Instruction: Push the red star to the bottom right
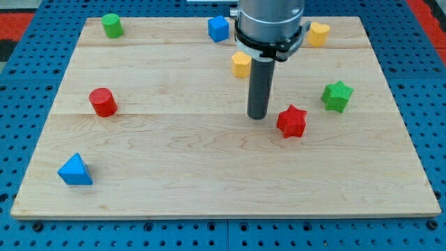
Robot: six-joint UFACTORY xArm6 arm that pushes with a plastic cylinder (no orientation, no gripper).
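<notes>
My tip (258, 116), a bare rod holding nothing, rests on the wooden board (209, 174) just left of the red star (291, 121), slightly farther back, which lies right of centre near the green star (337, 95).

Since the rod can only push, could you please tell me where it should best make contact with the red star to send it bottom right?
Press on the red star's upper-left side, coming from the view's upper left, so the push points toward the bottom-right corner. My tip already sits just left of it, slightly higher, apart from it. The star's points could make it spin, so aim between two points, in line with its middle.
</notes>
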